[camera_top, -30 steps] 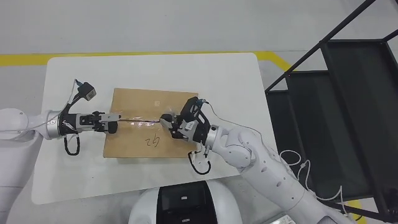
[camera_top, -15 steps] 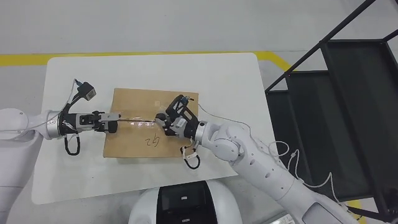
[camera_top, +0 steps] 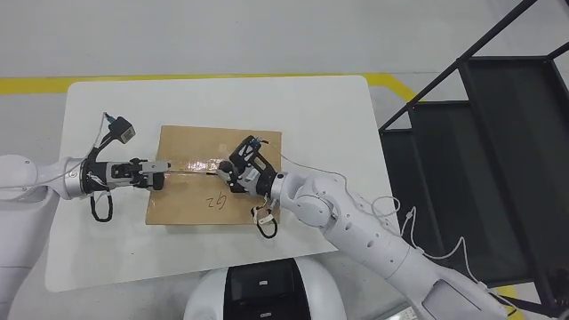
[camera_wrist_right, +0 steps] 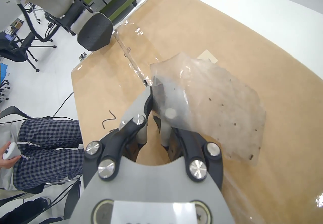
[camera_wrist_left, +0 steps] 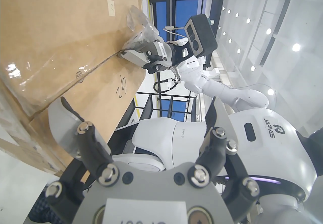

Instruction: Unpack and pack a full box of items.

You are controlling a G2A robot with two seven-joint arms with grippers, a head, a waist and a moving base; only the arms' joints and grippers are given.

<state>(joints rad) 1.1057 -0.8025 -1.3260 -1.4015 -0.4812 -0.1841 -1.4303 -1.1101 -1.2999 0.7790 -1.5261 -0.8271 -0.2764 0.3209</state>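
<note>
One cardboard box (camera_top: 187, 200) is sitting closed on the white table (camera_top: 311, 116) in front of you, roughly at the table's middle. Its two top flaps are meeting along a seam (camera_wrist_right: 131, 61) that is running from one arm toward the other. Clear tape (camera_wrist_right: 214, 109) is covering that seam. One crumpled, cloudy end of the tape is standing up off the lid near the box's centre.

Your right gripper (camera_wrist_right: 155, 101) is working over the middle of the lid. Its jaws are starting to open at that loose end of tape, right at the seam line, and the film is draping over one finger and hiding most of it.

Your left gripper (camera_wrist_left: 140, 119) is waiting at the edge of the box on its own side, level with the end of the seam. Its jaws are standing wide apart and gripping nothing. One finger is lying just beside the cardboard, though you cannot tell whether it is touching.

A handwritten mark (camera_top: 216, 201) is showing on the flap nearer the robot, and a small pale label (camera_wrist_right: 207, 56) is sticking to the far flap, just beyond the raised tape.
</note>
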